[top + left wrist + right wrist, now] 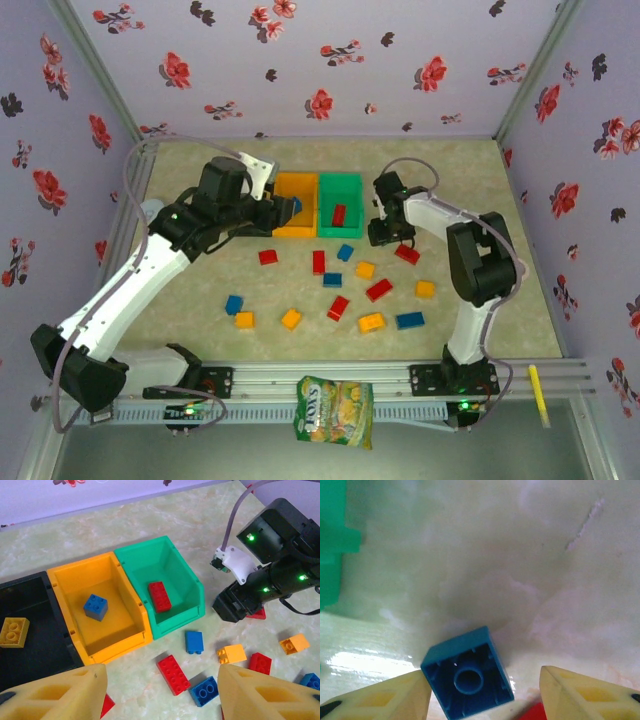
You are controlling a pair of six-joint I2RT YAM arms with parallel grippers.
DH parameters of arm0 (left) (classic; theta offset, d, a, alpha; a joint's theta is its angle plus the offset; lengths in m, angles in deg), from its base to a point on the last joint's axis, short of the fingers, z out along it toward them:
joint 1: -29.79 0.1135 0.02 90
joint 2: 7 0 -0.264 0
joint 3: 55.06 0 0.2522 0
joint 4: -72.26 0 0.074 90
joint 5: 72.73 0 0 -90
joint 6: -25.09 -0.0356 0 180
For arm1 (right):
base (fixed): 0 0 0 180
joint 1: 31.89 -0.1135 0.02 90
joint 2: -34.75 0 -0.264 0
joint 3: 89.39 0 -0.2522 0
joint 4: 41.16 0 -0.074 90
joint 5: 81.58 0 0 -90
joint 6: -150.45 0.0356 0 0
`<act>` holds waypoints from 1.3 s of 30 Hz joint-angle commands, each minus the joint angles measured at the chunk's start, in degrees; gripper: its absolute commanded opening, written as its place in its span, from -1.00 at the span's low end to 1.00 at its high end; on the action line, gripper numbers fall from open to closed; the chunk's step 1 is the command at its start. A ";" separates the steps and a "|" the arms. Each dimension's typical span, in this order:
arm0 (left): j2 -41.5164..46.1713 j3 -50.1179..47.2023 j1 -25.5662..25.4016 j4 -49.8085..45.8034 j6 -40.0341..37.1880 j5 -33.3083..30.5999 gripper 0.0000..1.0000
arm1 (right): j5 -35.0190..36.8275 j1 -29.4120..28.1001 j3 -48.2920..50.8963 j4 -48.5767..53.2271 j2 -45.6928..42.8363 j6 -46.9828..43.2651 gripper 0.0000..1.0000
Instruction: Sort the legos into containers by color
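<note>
Three joined containers show in the left wrist view. The black bin (35, 592) holds a yellow lego (13, 631), the orange bin (112, 647) a blue lego (95, 606), and the green bin (187, 612) a red lego (159, 596). My left gripper (161, 680) hovers open in front of them with nothing between its fingers; from above it (268, 215) is at the orange bin (297, 232). My right gripper (482, 677) is low over the mat right of the green bin (340, 185). It straddles an upside-down blue lego (467, 680), which touches the left finger (385, 697) and stands apart from the right finger.
Several loose red, blue and yellow legos are scattered on the mat in front of the bins, such as a red one (338, 308) and a yellow one (371, 322). A snack bag (333, 410) hangs over the front rail. Flowered walls close three sides.
</note>
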 commanded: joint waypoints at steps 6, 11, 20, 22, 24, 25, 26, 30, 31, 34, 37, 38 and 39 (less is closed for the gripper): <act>1.66 -0.63 0.43 1.46 -0.06 1.31 0.22 | -2.62 1.10 -3.62 -0.68 3.00 -0.75 0.00; 1.93 -0.89 0.46 1.34 -0.10 1.32 0.22 | -3.32 1.15 -4.17 -0.53 3.47 -0.64 -0.32; 2.93 -1.24 0.46 1.44 -0.76 1.36 0.22 | -1.58 1.28 -4.65 2.31 -1.87 0.31 -0.47; 3.00 -1.37 0.45 1.44 -0.73 1.39 0.22 | -1.26 1.28 -5.39 3.41 -4.23 0.67 -0.47; 3.09 -1.50 0.44 1.53 -0.73 1.40 0.22 | -1.30 1.28 -6.57 4.60 -6.63 0.98 -0.47; 3.15 -1.51 0.46 1.50 -0.74 1.44 0.21 | -1.43 1.15 -7.17 4.97 -7.68 1.13 -0.48; 3.27 -1.57 0.42 1.51 -0.76 1.42 0.21 | -1.77 0.96 -7.94 5.41 -8.77 1.29 -0.48; 3.69 -1.90 0.46 1.35 -0.56 1.40 0.21 | -1.82 -1.76 -11.10 6.30 -12.33 1.73 -0.48; 3.79 -1.99 0.46 1.37 -0.59 1.40 0.21 | -1.91 -2.67 -11.87 6.22 -12.68 2.10 -0.49; 4.24 -2.26 0.46 1.24 -0.49 1.40 0.20 | -3.39 -6.63 -14.64 4.49 -12.97 3.72 -0.49; 4.66 -2.57 0.42 1.23 -0.45 1.40 0.19 | -4.38 -10.23 -17.58 0.96 -11.36 6.22 -0.49; 4.67 -2.73 0.46 1.43 -0.52 1.42 0.19 | -5.08 -11.09 -18.23 -0.50 -10.67 7.18 -0.49; 4.70 -2.77 0.44 1.78 -0.75 1.40 0.19 | -5.41 -12.18 -19.04 -2.16 -9.84 8.18 -0.49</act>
